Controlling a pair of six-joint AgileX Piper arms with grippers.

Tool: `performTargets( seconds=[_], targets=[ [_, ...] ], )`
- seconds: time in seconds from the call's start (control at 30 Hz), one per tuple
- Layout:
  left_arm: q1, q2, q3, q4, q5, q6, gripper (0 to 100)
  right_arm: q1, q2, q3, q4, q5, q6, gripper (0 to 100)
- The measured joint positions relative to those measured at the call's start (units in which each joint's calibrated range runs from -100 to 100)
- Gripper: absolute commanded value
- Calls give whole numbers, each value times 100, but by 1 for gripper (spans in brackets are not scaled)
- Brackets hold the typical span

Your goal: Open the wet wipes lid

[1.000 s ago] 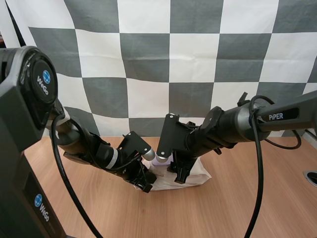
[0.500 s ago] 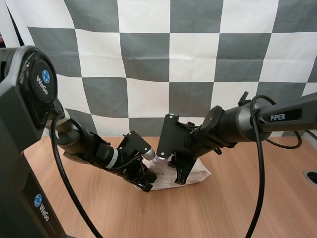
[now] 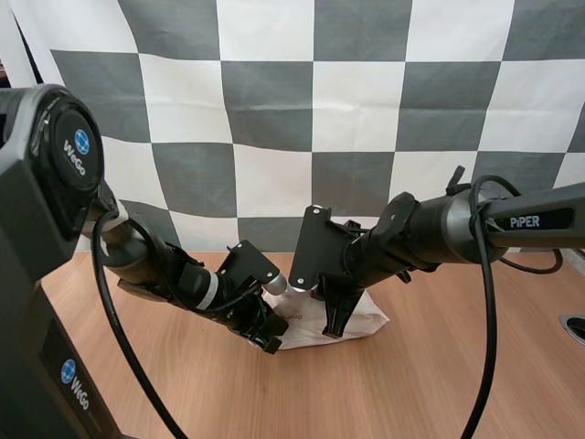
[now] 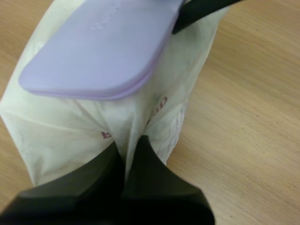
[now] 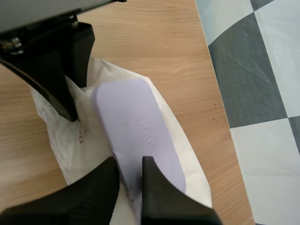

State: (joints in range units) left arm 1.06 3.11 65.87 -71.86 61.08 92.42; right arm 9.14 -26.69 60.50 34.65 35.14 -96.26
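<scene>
A white wet wipes pack (image 3: pixel 364 320) lies on the wooden table (image 3: pixel 439 384) between my two arms. In the left wrist view my left gripper (image 4: pixel 129 150) is shut on a fold of the pack's (image 4: pixel 56 131) white film at its near end, below the lilac lid (image 4: pixel 103 47). From the opposite end, the right wrist view has my right gripper (image 5: pixel 130 171) closing onto the end of the lid (image 5: pixel 136 122), whose edge sits between the two black fingers (image 5: pixel 157 187). Seen from the high camera, my left gripper (image 3: pixel 268 337) and right gripper (image 3: pixel 331 322) are both at the pack.
Bare wood surrounds the pack on the near and right sides. The table's back edge (image 5: pixel 213 89) runs close behind the pack. A round fitting (image 3: pixel 576 327) sits at the far right edge of the table.
My right gripper's fingers are closing in from wide apart onto the lid's end. The left gripper has stayed on the pack's film, and the pack has hardly shifted.
</scene>
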Motion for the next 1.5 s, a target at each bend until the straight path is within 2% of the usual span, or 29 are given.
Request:
performTargets(
  seconds=[0.47,0.67,0.9,1.17,1.5],
  targets=[
    [0,0,0,0,-29,0,0,0,-176,-17,21,142,-19,0],
    [0,0,0,0,188,0,0,0,-150,-5,89,-792,-118,0],
    [0,0,0,0,206,0,0,0,416,-568,355,-1036,-136,0],
    [0,0,0,10,242,0,0,0,1190,-1369,358,-1036,-38,0],
    [0,0,0,32,262,0,0,0,2087,-1660,347,-1056,-32,0]
  ],
)
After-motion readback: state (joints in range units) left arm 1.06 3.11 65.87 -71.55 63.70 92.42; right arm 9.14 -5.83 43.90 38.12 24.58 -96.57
